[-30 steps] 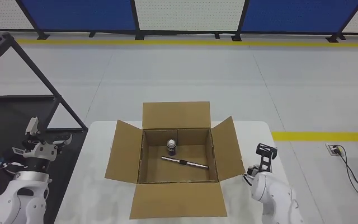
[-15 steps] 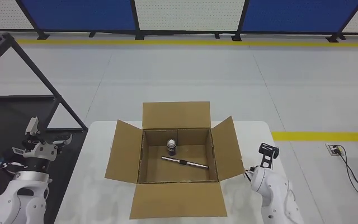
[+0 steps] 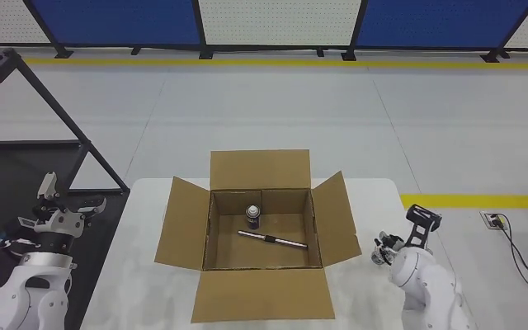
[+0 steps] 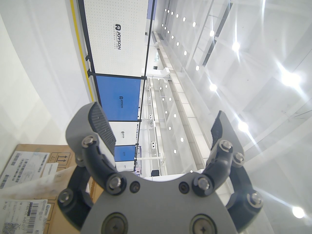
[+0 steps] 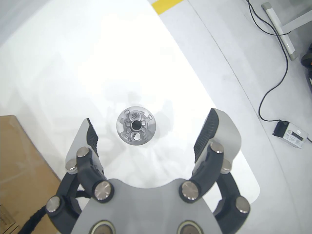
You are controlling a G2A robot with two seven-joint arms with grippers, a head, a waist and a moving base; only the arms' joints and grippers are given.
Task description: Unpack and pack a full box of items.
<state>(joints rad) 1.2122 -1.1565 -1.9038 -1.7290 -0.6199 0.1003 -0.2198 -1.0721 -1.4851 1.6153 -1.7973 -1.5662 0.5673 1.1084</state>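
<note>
The open cardboard box (image 3: 260, 169) stands in the middle of the white table (image 3: 140, 272). Inside it a small dark can (image 3: 252, 217) stands upright and a metal rod (image 3: 272, 238) lies on the bottom. My right gripper (image 5: 151, 121) is open and hangs over a round grey metal part (image 5: 135, 129) with a centre hole, which lies on the table right of the box (image 5: 17, 152). The fingers (image 5: 204, 135) stand apart from the part. My left gripper (image 4: 158, 118) is open and holds nothing, tilted up toward the ceiling at the table's left edge.
The box's flaps are folded out on all sides, the right flap (image 3: 334, 219) close to the right arm (image 3: 421, 280). The rounded table corner (image 5: 251, 181) lies just past the part. A labelled carton side (image 4: 31, 157) sits beside the left gripper. A dark frame (image 3: 49, 107) stands at left.
The right arm has shifted to the right, away from the box's right flap. The left arm and the things in the box have not moved.
</note>
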